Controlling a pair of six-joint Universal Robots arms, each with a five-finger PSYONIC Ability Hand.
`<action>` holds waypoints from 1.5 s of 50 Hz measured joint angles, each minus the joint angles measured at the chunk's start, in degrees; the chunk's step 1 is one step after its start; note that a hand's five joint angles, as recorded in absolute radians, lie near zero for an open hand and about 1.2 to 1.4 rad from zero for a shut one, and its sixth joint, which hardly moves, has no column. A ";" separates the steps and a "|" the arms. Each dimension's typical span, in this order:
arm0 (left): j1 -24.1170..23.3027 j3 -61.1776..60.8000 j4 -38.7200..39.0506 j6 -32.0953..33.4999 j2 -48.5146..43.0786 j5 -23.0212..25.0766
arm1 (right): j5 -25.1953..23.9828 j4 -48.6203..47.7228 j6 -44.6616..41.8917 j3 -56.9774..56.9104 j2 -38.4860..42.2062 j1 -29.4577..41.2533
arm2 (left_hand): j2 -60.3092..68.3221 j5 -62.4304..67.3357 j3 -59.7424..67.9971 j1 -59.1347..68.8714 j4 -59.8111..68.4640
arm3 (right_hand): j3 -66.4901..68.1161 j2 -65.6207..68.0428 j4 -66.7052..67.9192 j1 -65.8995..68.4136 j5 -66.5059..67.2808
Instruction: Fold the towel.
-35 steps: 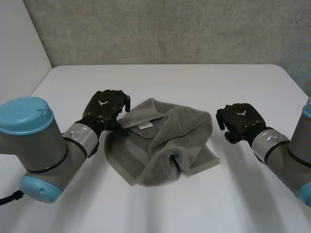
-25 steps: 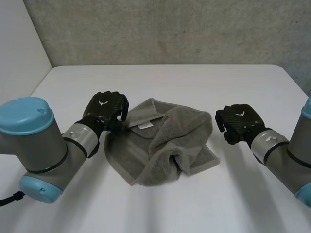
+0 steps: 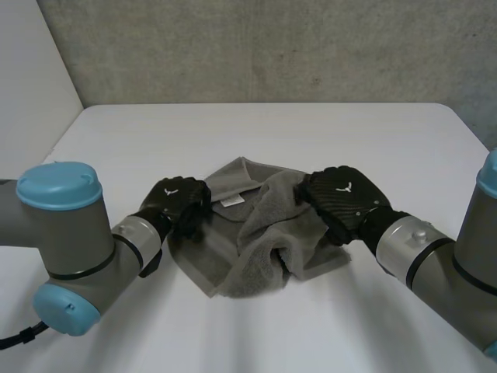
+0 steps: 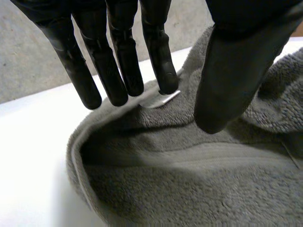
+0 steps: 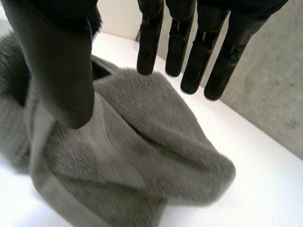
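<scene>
Towel (image 3: 260,241): we are seeing it lying rumpled in the middle of the table (image 3: 256,132), its right side heaped over a flatter layer, not yet folded.
Left hand (image 3: 177,203): we are holding it over the towel's left edge, fingers straight and spread from the thumb, gripping nothing.
Right hand (image 3: 338,194): we are poising it above the heaped right side, opened wider than the left, grasping nothing.
Risk: we are judging that closing on the heap could pinch several layers together, dragging the bundle rather than one edge.

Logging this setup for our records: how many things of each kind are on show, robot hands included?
towel: 1
table: 1
hands: 2, the left hand and the right hand
total: 4
</scene>
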 measured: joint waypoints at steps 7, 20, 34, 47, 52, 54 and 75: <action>-0.67 -0.25 -0.67 -0.05 -0.16 0.05 | 0.14 0.02 -0.17 0.67 -2.17 2.58 | -6.99 -7.79 -7.30 -7.50 -7.13 | -6.63 -6.77 -6.95 -6.45 -7.11; -4.08 -1.15 -3.28 0.08 -1.05 -0.52 | 0.65 -0.76 -3.92 0.68 -1.02 10.39 | -21.89 -22.99 -22.15 -21.84 -22.00 | -7.16 -7.18 -7.73 -6.94 -7.71; -4.46 -1.01 -2.94 0.18 -4.61 -0.73 | 9.61 -9.06 -17.75 0.96 10.53 16.79 | -24.39 -25.96 -24.83 -23.73 -24.38 | -1.29 -1.53 -1.19 -1.94 0.49; -4.79 -0.81 -1.73 2.84 -5.71 -3.17 | 12.26 -15.53 -20.03 2.53 11.39 16.09 | -20.00 -18.86 -19.99 -19.34 -20.05 | 42.13 43.28 43.29 43.25 45.21; -5.01 -0.45 -1.50 5.71 -6.91 -3.87 | 13.15 -15.56 -19.81 3.56 9.99 14.83 | -17.25 -16.22 -17.37 -16.51 -17.40 | 44.07 44.35 45.75 43.94 46.56; -5.06 -0.32 -1.49 6.57 -7.24 -3.94 | 13.39 -15.44 -19.82 4.02 9.54 13.71 | -15.50 -15.02 -15.44 -14.73 -15.41 | 44.12 44.35 45.75 43.95 46.56; -5.47 0.55 -1.67 7.43 -7.95 -4.01 | 12.73 -14.98 -20.03 9.02 4.40 3.97 | 12.11 7.13 12.00 5.43 17.55 | 44.44 44.35 45.75 44.01 46.56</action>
